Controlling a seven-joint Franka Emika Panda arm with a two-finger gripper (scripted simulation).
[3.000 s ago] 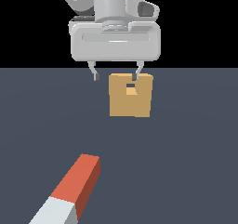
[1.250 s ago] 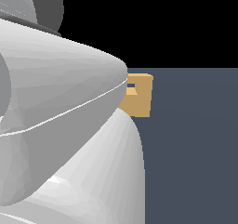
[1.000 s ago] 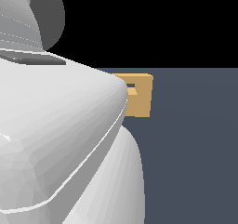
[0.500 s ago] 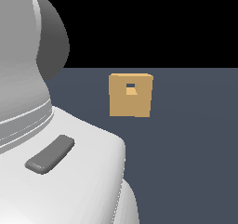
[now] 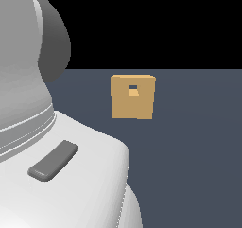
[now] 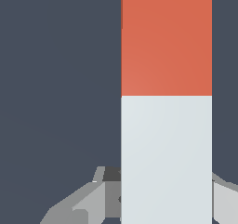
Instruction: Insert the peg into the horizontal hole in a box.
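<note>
One peg (image 6: 166,102), half red-orange, half white, seen between gripper (image 6: 162,197) fingers; jaw state undeterminable. One box (image 5: 133,97), one hole (image 5: 133,87). Arm (image 5: 52,146) filled exterior view's left.

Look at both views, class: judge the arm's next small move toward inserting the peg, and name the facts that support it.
Probably close the jaws on the white half of the peg. In the wrist view, gripper parts show on either side of that half, but contact cannot be confirmed. The box stands apart on the floor, its hole empty, so the peg must be gripped before being carried there.
</note>
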